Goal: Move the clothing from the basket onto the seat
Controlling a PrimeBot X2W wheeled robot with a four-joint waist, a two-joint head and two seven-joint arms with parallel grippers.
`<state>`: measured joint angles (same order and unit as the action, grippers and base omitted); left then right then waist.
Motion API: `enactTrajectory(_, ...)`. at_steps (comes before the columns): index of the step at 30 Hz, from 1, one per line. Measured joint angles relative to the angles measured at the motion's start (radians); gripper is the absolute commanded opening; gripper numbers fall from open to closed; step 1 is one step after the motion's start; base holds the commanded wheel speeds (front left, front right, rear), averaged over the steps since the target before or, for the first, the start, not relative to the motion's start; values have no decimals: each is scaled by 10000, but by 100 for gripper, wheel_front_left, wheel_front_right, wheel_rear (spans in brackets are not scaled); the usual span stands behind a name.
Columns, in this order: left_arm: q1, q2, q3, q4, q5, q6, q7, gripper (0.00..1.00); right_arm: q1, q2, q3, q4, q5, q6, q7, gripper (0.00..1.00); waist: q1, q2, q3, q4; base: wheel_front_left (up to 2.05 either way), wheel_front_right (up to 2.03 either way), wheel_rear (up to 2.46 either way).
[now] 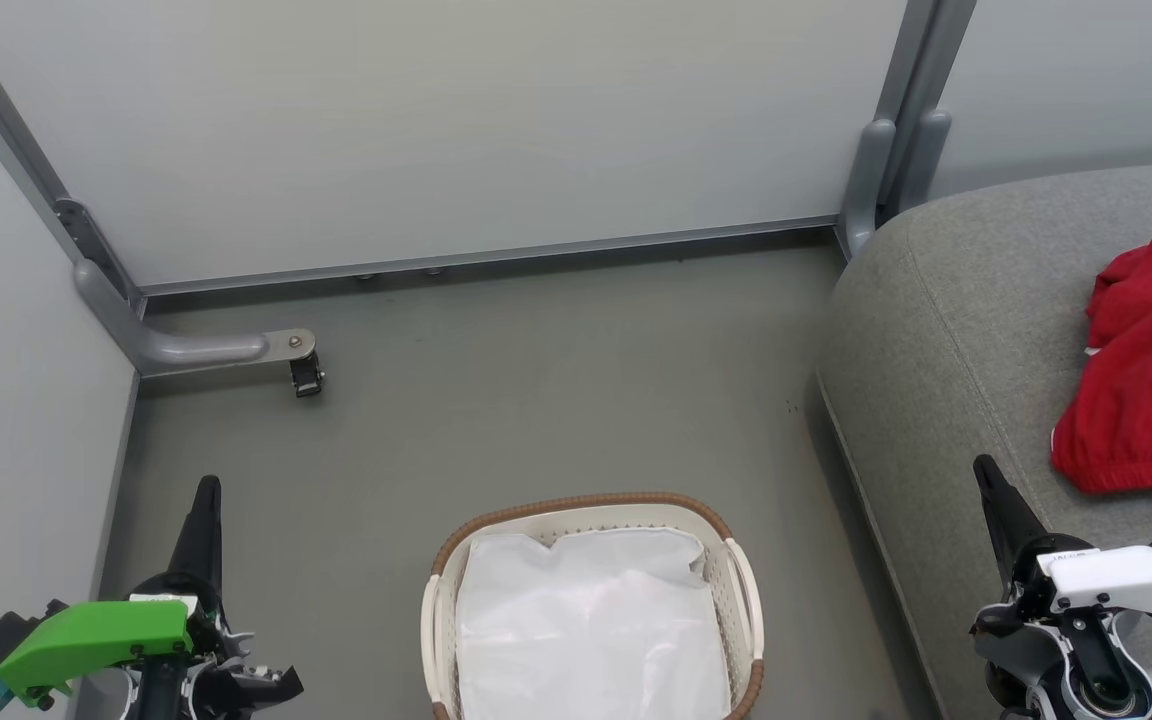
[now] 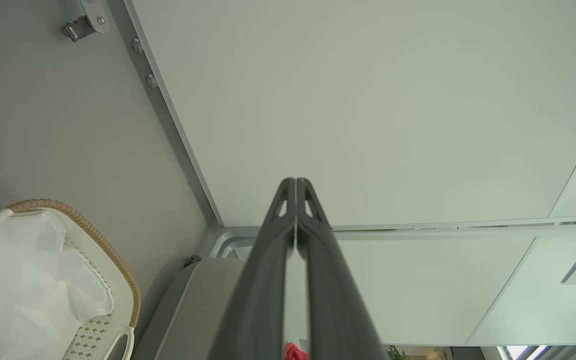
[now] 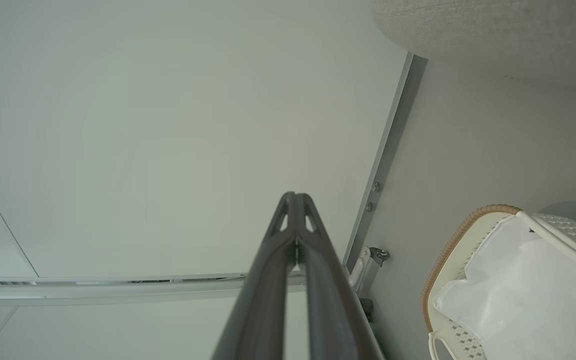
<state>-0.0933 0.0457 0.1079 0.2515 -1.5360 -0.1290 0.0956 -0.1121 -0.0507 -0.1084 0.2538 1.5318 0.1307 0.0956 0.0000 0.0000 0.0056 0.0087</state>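
Red clothing [image 1: 1146,370] on seat [image 1: 936,350], basket [image 1: 586,497] holding just its liner sheet [image 1: 586,620]; left gripper [image 1: 206,488] and right gripper [image 1: 983,466], closed empty, should park clear.

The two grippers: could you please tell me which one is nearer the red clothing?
The right gripper, beside the grey seat where the red clothing lies; the left gripper sits on the other side of the basket.
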Motion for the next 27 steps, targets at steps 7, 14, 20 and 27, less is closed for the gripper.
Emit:
enactTrajectory(7,-35,4,35,-33,-449,0,104,0,0,15,-29,-50,474,0,115,0,0,0,-15,-54,0,0,0)
enactTrajectory(14,-103,6,56,-61,-752,0,184,0,0,23,-52,-75,792,0,188,0,0,0,-25,-88,0,0,0)
enactTrajectory(20,-103,8,58,-61,-752,0,186,0,0,23,-52,-77,792,0,188,0,0,0,-25,-88,0,0,0)
enactTrajectory(27,-103,8,58,-61,-752,0,186,0,0,23,-52,-77,792,0,188,0,0,0,-25,-88,0,0,0)
